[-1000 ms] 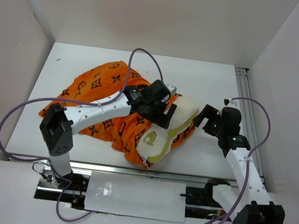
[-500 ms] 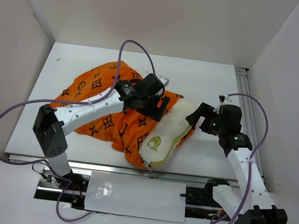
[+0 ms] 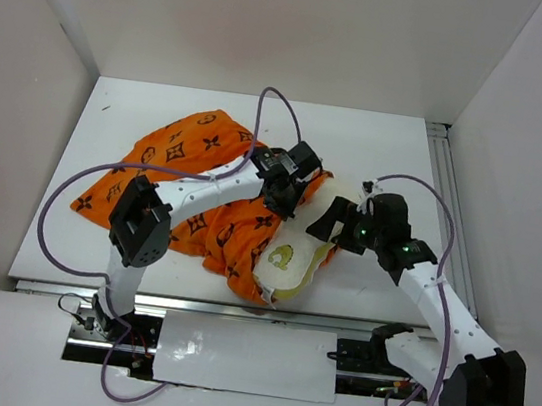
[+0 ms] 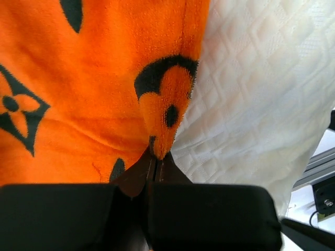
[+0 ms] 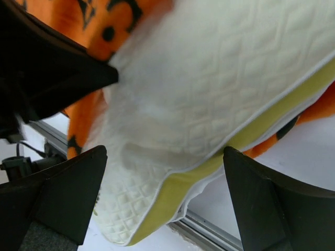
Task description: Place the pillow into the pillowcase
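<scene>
Bulging from fuzzy orange pillowcase [image 4: 78,78] sits plump diamond-quilted pillow [image 4: 261,104].

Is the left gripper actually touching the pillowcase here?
Touching. The left wrist view shows the left gripper with its jaws shut on a pinched fold of the orange pillowcase, right beside the white pillow.
</scene>
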{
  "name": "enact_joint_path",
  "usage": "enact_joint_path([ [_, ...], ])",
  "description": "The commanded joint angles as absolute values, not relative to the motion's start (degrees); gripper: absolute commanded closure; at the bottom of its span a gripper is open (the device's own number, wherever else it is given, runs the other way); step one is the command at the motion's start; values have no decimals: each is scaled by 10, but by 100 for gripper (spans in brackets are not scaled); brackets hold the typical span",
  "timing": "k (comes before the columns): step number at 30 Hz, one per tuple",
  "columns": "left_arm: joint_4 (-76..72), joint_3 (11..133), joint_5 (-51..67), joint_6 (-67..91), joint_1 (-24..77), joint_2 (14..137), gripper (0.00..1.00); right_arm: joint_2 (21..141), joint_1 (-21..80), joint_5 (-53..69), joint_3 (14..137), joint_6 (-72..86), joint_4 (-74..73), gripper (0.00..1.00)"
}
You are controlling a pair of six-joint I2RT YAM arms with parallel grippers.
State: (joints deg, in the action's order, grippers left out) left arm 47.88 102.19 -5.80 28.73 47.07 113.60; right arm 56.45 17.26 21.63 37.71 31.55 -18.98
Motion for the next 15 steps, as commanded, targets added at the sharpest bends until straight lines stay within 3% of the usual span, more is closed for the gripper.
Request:
enact_joint_path([
  [1, 482, 1044, -97, 290, 466, 1112, 100, 568, 193, 199, 358, 330, -206, 1],
  [4, 475, 1037, -97, 290, 466, 1071, 100, 568, 199, 216, 315, 361, -151, 1],
  [6, 457, 1032, -84, 285, 473, 1042, 100, 582, 214, 256, 278, 392, -32, 11],
  [7, 452, 1027, -75, 278, 479, 1034, 100, 596, 220, 272, 272, 392, 10, 18],
  [8, 452, 1027, -75, 278, 487, 1028, 100, 612, 228, 289, 272, 402, 51, 37],
  [11, 452, 1048, -69, 278, 495, 1011, 100, 682, 264, 307, 307, 393, 151, 58],
  [12, 458, 1062, -69, 278, 510, 1011, 100, 690, 273, 287, 314, 393, 213, 80],
  [14, 470, 1082, -69, 278, 522, 1005, 100, 690, 290, 258, 314, 404, 284, 100],
  [15, 476, 1108, -76, 273, 535, 1005, 100, 676, 297, 250, 314, 412, 356, 100],
])
